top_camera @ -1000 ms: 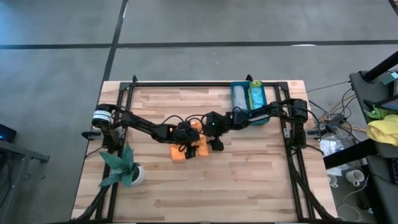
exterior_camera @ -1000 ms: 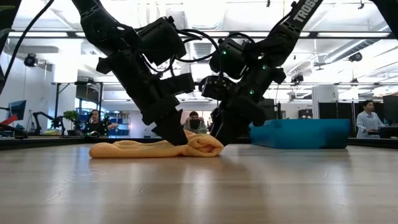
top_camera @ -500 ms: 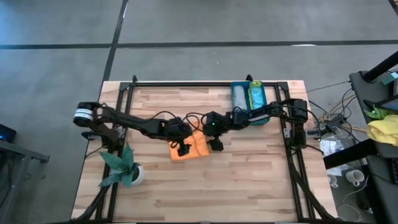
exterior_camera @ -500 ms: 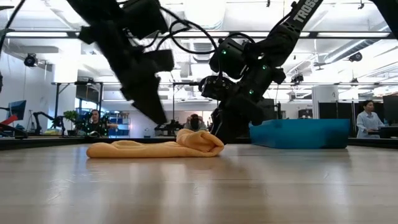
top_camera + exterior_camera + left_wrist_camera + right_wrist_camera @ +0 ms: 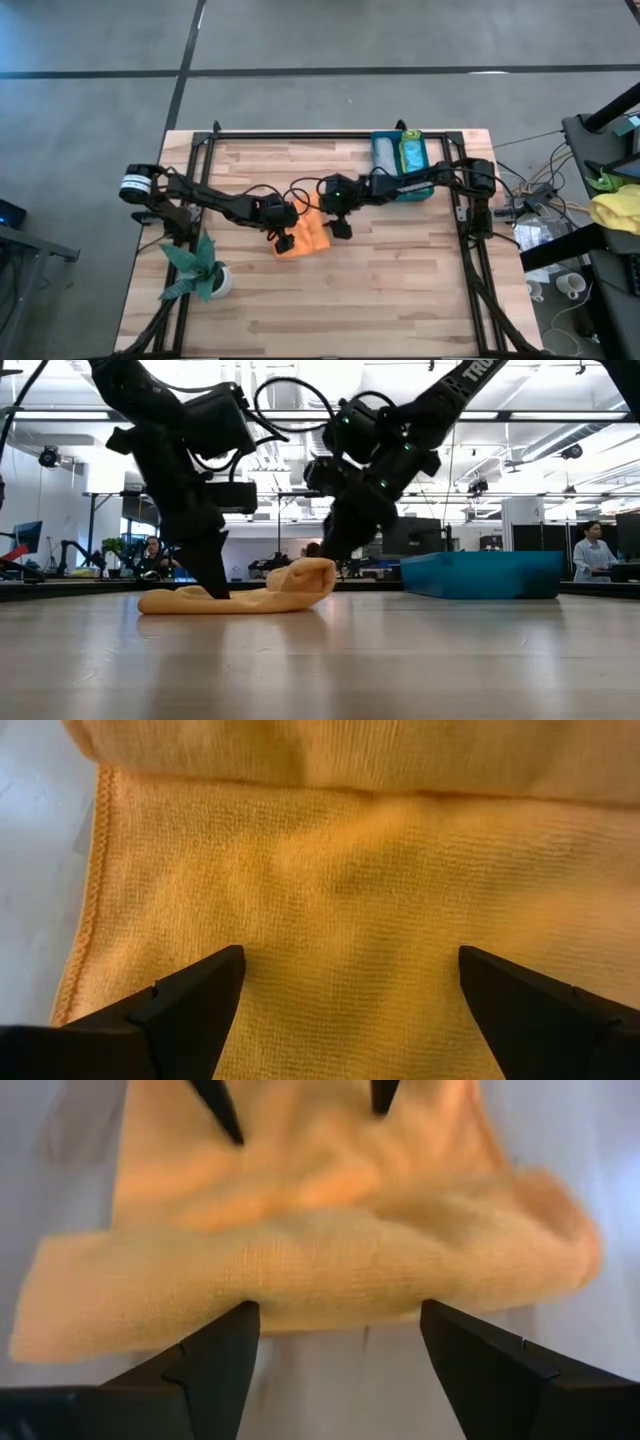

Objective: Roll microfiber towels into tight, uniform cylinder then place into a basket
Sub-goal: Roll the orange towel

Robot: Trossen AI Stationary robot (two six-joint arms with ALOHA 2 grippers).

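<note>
Your orange towel (image 5: 310, 236) lies near the middle of the surface (image 5: 400, 290), part rolled: the low view shows a fat roll at the end nearer the basket (image 5: 482, 573) and a flat tail running away from it under the left arm. The left gripper (image 5: 340, 982) hovers with its jaws spread wide over the flat tail, tips close to the cloth but pinching nothing. The right gripper (image 5: 340, 1330) sits at the roll with its jaws part open, both tips at the same edge of it; from these views I judge it is bracing or nudging the roll, not clamping it. The main risk is that the roll slackens: it looks loose and lumpy in the right wrist view, thicker at one end, so if you push on now it may come out cone-shaped, not uniform. If the left jaws press down off-centre, the tail could skew and the hemmed edge wander, giving you a crooked spiral. Push too fast with the right jaws and the whole towel may slide across the smooth wood instead of turning over. The two grippers also work very close together, so a collision between them is possible. The basket at the far right edge already holds rolled towels, a pale blue-grey one and a green one, so the space left may be snug.
</note>
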